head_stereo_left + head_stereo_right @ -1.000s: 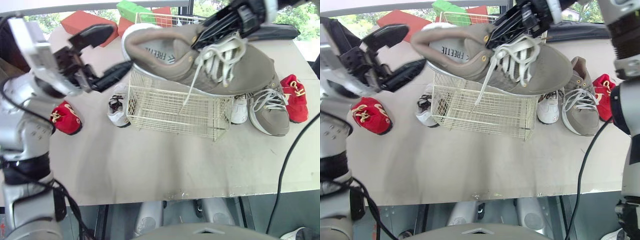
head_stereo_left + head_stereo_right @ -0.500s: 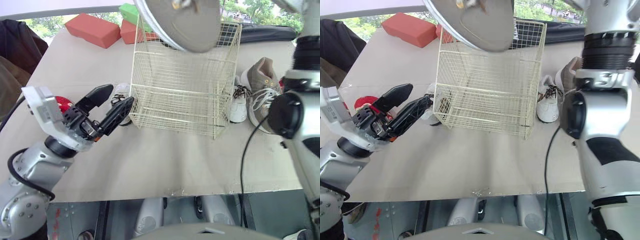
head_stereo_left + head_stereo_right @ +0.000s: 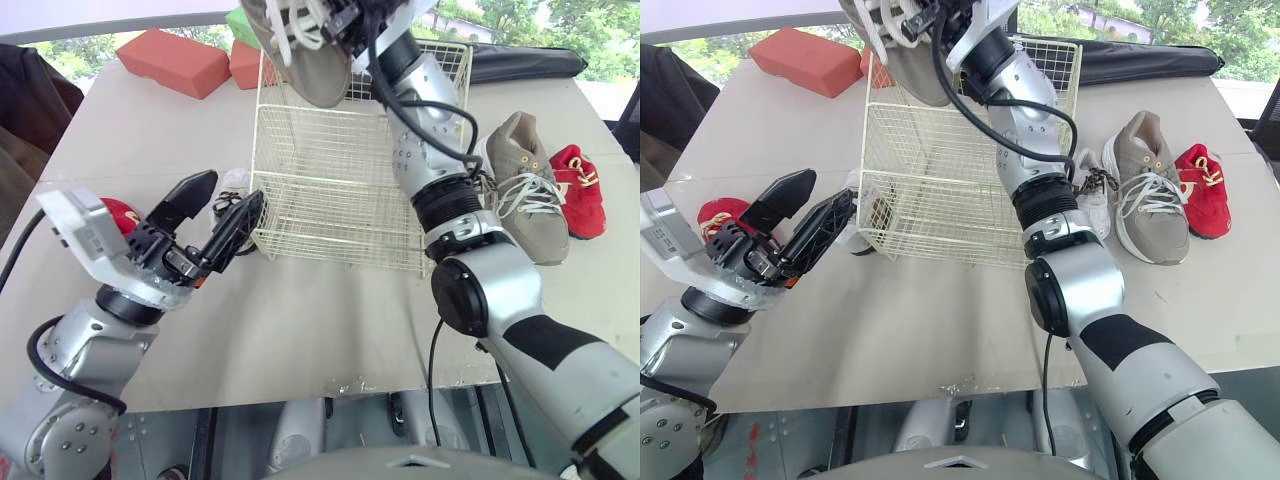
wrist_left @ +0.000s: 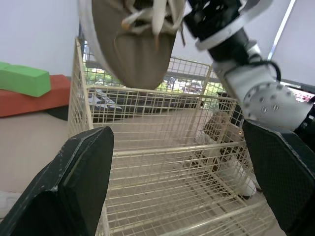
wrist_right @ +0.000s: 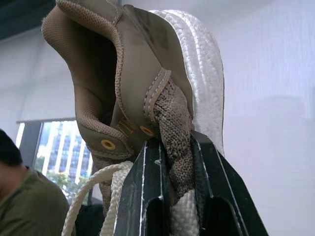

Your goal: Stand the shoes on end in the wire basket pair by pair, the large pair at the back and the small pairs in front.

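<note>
The cream wire basket (image 3: 350, 170) stands mid-table. Above its back left part hangs a large tan shoe (image 3: 305, 60), toe down, with my right gripper (image 5: 170, 162) shut on the side of its upper, by the laces. My left gripper (image 3: 230, 192) is open just left of the basket, with nothing between its fingers (image 4: 74, 182). Behind it lies a small white shoe (image 3: 233, 195), and a small red shoe (image 3: 118, 212) is partly hidden by the left wrist. Right of the basket lie the other tan shoe (image 3: 525, 190), a small red shoe (image 3: 578, 190) and a small white shoe (image 3: 1087, 190).
Red blocks (image 3: 173, 60) and a green block (image 3: 238, 18) lie at the back left. A black bag (image 3: 520, 62) stretches along the back right. The table's front edge (image 3: 350, 385) is near. A person (image 5: 24, 196) shows in the right wrist view.
The tan shoe has turned from lying flat over the basket, then the top of its toe toward the camera, to hanging toe down. The left gripper has come down beside the basket, still open.
</note>
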`<state>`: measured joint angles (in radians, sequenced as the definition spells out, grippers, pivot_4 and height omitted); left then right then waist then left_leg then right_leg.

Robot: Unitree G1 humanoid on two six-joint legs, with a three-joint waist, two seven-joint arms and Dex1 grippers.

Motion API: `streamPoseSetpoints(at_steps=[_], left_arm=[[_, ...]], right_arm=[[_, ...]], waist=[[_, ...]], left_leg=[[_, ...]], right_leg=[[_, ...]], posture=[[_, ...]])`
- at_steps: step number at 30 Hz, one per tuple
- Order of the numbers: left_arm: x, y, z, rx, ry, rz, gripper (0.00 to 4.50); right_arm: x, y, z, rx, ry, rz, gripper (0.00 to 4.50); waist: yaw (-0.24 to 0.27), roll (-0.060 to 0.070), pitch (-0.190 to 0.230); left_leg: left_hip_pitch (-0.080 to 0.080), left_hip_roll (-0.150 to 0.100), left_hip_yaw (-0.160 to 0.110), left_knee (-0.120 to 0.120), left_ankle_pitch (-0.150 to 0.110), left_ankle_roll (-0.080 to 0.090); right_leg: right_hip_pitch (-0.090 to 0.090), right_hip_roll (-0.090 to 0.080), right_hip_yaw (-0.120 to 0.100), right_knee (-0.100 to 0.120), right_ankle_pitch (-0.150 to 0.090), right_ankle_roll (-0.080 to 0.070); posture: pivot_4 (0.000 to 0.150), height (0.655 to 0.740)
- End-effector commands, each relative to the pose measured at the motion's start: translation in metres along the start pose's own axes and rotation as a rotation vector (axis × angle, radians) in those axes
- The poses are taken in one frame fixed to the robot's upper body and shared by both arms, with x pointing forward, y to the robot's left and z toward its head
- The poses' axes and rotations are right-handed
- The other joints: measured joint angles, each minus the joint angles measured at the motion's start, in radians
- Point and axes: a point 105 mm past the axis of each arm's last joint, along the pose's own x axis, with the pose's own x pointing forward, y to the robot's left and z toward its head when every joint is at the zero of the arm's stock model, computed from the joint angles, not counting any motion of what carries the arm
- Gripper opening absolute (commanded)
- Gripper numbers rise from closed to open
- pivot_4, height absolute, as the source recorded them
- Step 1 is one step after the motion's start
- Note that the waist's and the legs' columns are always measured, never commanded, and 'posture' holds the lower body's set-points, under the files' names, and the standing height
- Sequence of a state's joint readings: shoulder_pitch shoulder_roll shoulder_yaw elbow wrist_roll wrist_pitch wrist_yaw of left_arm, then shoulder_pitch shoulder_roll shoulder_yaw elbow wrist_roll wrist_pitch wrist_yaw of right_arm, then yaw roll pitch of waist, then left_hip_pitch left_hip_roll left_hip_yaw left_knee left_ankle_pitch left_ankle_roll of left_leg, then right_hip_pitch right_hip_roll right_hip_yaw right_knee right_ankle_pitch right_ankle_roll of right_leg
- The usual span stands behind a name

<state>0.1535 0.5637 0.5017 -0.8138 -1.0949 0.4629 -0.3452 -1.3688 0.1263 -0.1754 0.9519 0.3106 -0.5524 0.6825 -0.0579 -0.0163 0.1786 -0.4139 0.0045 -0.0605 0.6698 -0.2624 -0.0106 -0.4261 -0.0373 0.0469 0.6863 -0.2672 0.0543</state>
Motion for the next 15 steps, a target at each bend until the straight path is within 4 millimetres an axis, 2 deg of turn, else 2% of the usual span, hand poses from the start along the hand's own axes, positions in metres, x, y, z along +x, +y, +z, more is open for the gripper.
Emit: streamPoseSetpoints(at_steps=[1, 4, 5, 10, 11, 15], left_arm=[[-0.005, -0.005, 0.009, 0.050, -0.037, 0.009, 4.46], [-0.011, -0.006, 0.008, 0.067, -0.033, 0.031, 4.46], [-0.013, -0.006, 0.008, 0.068, -0.034, 0.040, 4.46], [-0.019, -0.007, 0.008, 0.089, -0.036, 0.068, 4.46], [-0.020, -0.007, 0.007, 0.091, -0.036, 0.070, 4.49], [-0.023, -0.006, 0.006, 0.090, -0.028, 0.075, 4.50]], right_arm=[[-0.003, 0.007, -0.002, -0.020, -0.052, -0.037, 0.00], [-0.023, 0.014, -0.027, 0.071, -0.019, -0.093, 0.00], [-0.029, 0.017, -0.032, 0.085, -0.008, -0.094, 0.00], [-0.063, 0.026, -0.063, 0.195, 0.079, -0.127, 0.00], [-0.068, 0.026, -0.066, 0.218, 0.089, -0.139, 0.43], [-0.087, 0.022, -0.074, 0.232, 0.146, -0.162, 2.26]], waist=[[-0.003, -0.001, -0.001], [-0.010, -0.005, -0.004], [-0.009, -0.005, -0.004], [-0.001, -0.008, -0.007], [0.002, -0.008, -0.008], [0.014, -0.010, -0.010]], left_leg=[[0.000, 0.000, 0.000, 0.000, 0.000, 0.000], [0.004, 0.000, 0.000, -0.002, 0.000, 0.000], [0.009, 0.001, -0.001, -0.003, 0.000, 0.000], [0.048, 0.001, 0.000, -0.014, -0.003, 0.005], [0.053, 0.001, -0.001, -0.015, -0.003, 0.005], [0.059, 0.001, -0.004, -0.015, -0.003, 0.005]], right_leg=[[0.000, 0.000, 0.000, 0.000, 0.000, 0.000], [0.003, 0.001, 0.000, -0.001, 0.000, 0.000], [0.009, 0.001, 0.000, -0.002, 0.000, 0.000], [0.049, 0.001, -0.002, -0.015, -0.001, -0.002], [0.053, 0.001, -0.001, -0.016, -0.002, -0.005], [0.060, 0.002, -0.001, -0.021, -0.001, -0.008]], posture=[[0.150, 0.7400], [0.150, 0.7400], [0.150, 0.7400], [0.150, 0.7400], [0.150, 0.7400], [0.150, 0.7400]])
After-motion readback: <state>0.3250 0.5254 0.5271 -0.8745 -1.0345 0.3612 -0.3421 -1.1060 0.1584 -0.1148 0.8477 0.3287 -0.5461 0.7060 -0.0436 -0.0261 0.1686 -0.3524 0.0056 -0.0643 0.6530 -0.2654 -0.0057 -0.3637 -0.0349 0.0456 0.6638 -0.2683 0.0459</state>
